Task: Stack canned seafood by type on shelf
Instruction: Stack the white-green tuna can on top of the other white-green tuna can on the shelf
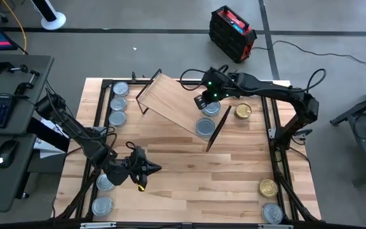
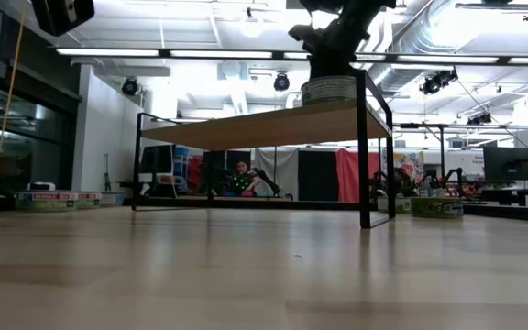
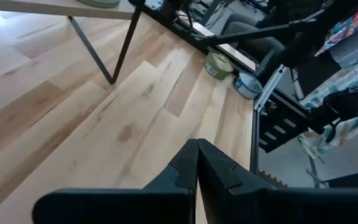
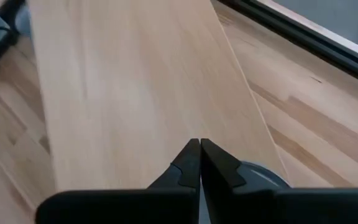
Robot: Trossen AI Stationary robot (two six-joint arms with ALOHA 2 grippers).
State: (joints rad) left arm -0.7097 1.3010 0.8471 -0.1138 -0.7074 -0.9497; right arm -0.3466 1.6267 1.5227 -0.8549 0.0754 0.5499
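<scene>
Nearest you, left end effector (image 1: 146,170) sits pinched shut, empty, well above the counter (image 1: 189,172). Farther back, right end effector (image 1: 210,102) is closed w/ nothing in it, over a silver-blue can (image 1: 211,108) on the shelf (image 1: 170,98). Risk, imo: lifting out could clip that can off the edge.

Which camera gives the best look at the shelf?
The high view: the whole shelf shows from above, holding two cans. The low view shows its underside and legs, the right wrist view its bare top, the left wrist view one leg.
</scene>
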